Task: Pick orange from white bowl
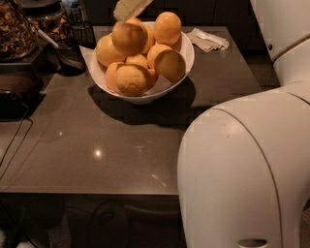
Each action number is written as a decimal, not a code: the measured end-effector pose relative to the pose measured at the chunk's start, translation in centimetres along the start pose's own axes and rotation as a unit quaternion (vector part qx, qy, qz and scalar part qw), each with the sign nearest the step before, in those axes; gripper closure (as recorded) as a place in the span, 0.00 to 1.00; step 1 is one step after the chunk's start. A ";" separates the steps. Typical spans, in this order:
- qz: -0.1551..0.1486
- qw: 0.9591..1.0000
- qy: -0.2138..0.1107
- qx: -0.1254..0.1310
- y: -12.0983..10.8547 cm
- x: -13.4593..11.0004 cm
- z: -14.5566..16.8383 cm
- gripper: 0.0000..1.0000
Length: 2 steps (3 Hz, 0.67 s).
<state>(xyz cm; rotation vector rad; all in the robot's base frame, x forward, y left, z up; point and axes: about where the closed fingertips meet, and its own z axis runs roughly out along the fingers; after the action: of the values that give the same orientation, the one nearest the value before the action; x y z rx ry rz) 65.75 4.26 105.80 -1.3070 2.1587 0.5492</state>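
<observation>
Because the gripper [129,7] is cut off by the top edge of the frame, the state of its jaws cannot be told. The orange [129,37] lies directly below the gripper, touching its lower end, atop the pile in the white bowl [145,97] (upper centre of the frame, on the surface [97,145]). The fruit is round, so no long axis governs. A straight upward lift appears suitable.

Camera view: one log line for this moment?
phase: pick | gripper: top edge of view, directly over topmost orange | orange: atop pile in white bowl | grasp: unconfirmed
</observation>
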 end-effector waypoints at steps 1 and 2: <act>-0.009 1.000 0.000 0.003 0.1 -0.5 -0.3 1.00; -0.021 1.000 -0.002 0.015 -0.1 -1.0 -0.7 1.00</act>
<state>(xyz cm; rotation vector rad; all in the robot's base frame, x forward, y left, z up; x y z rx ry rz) 66.09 4.47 107.02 -1.3305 2.1228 0.4995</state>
